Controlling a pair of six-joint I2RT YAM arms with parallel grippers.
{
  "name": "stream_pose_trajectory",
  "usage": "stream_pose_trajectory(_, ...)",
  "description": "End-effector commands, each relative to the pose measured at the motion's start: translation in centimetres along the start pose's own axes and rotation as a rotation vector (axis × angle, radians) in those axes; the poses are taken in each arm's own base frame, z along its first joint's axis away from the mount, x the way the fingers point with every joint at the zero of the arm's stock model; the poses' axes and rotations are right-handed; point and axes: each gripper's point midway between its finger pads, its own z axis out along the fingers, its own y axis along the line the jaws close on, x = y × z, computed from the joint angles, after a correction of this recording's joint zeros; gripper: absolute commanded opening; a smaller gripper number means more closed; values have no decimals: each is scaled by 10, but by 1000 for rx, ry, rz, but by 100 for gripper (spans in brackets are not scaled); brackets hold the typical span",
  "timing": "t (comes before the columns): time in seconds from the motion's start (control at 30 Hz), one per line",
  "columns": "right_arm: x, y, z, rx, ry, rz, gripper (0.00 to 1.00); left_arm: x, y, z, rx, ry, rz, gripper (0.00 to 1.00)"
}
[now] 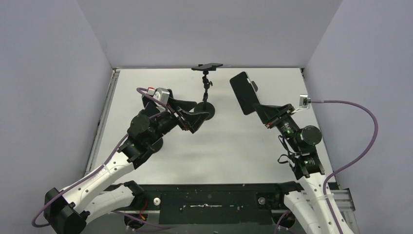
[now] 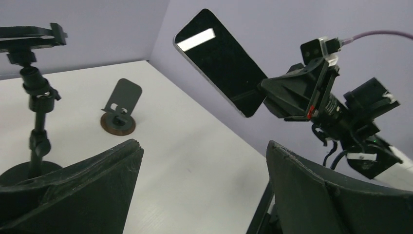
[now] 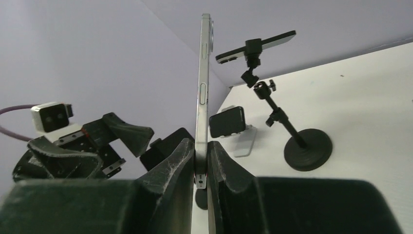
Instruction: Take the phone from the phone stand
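The right pincer pinches the lower end of the black slab phone, holding it tilted in the air, apparently to keep it clear of the small dark grey folding stand on the white tabletop. The left pincer is spread wide and empty beside the tall black pole stand, likely to take the phone, still well apart from it.

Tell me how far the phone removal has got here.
Done: the phone is off every stand, clamped edge-on in the shut right gripper and held in the air. In hand: that grip only; the left gripper is open in the air, high above the table. Left: apparently passing the phone to the left gripper, then putting it down.
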Motion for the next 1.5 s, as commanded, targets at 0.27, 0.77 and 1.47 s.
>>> stream_pose_trajectory(0.27, -26, 79, -32, -290, -118, 157, 0, -70, -63, 1, 203, -179, -246, 97)
stream_pose_trajectory(0.77, -33, 96, -42, -407, -168, 239, 0, -49, -67, 43, 242, -145, -305, 97)
stream_pose_trajectory(1.47, -19, 103, -27, -476, -142, 328, 0, -61, -93, 78, 339, -152, -313, 80)
